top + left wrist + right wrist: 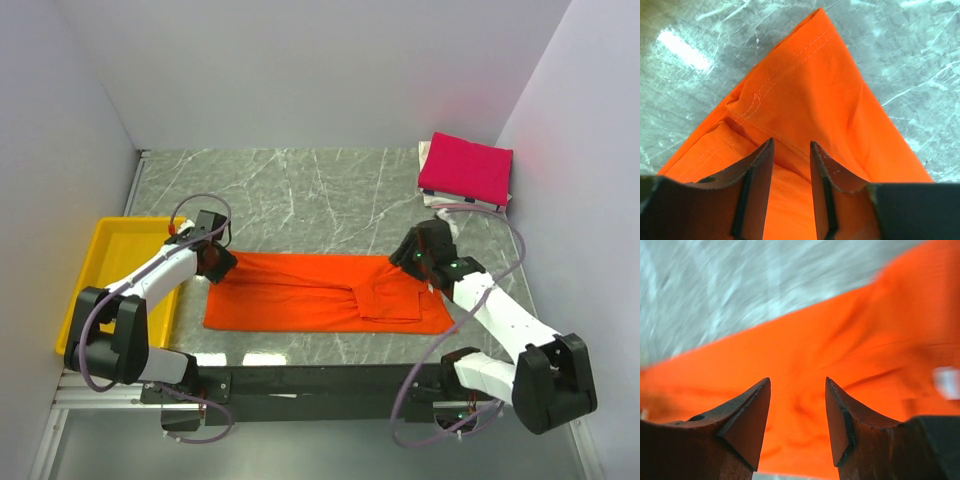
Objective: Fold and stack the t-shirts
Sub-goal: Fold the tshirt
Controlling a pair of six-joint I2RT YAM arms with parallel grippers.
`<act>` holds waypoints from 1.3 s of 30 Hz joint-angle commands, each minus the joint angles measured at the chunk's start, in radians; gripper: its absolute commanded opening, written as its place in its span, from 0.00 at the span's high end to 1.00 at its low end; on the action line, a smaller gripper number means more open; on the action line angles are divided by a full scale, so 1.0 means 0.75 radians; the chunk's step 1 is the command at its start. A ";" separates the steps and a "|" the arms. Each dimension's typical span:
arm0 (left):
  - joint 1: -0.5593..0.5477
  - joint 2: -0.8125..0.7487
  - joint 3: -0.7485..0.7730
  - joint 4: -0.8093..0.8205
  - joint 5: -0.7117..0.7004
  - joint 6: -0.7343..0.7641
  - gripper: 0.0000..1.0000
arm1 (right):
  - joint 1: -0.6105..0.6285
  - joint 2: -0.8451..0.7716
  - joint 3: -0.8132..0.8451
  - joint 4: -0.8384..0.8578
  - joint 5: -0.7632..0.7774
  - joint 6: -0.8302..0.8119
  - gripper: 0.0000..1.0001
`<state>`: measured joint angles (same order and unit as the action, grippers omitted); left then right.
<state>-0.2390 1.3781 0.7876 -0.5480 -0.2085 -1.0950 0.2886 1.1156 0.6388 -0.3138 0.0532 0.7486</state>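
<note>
We see several shirts: the orange shirt (pixel 290 295) lies partly folded on the tabletop (pixel 300 190), and the pink shirt (pixel 465 168) sits folded on top of others at the far right corner. One yellow tray (pixel 95 262) sits left. The left end effector (pixel 791 144) and the right end effector (pixel 797 382) both stand spread over orange cloth.

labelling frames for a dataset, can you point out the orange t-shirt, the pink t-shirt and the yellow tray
orange t-shirt (pixel 290 295), top view, flat middle of the cloth
pink t-shirt (pixel 466 167), top view, centre of its folded top
yellow tray (pixel 115 245), top view, bare floor
</note>
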 commanded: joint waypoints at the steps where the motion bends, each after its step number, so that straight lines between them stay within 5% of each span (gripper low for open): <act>1: 0.002 0.015 0.050 -0.036 -0.025 -0.017 0.60 | 0.169 0.011 0.081 -0.028 0.076 0.031 0.46; 9: 0.002 0.093 0.026 0.005 -0.023 -0.060 0.64 | 0.615 0.349 0.355 -0.079 0.228 0.059 0.50; 15: 0.002 0.112 0.028 0.013 -0.033 -0.058 0.68 | 0.771 0.609 0.551 -0.230 0.426 0.096 0.51; 26: 0.004 0.087 0.038 -0.006 -0.072 -0.017 0.83 | 0.822 0.844 0.660 -0.289 0.565 0.080 0.51; 31: 0.004 0.065 0.044 -0.018 -0.084 -0.006 0.99 | 0.822 0.816 0.603 -0.259 0.553 0.084 0.51; 39: 0.004 0.028 0.042 -0.030 -0.094 0.014 0.99 | 0.822 0.781 0.529 -0.195 0.490 0.086 0.52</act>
<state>-0.2386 1.4342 0.7940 -0.5591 -0.2504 -1.1034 0.8989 1.7504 1.0523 -0.4953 0.4171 0.7994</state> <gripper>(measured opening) 0.013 0.487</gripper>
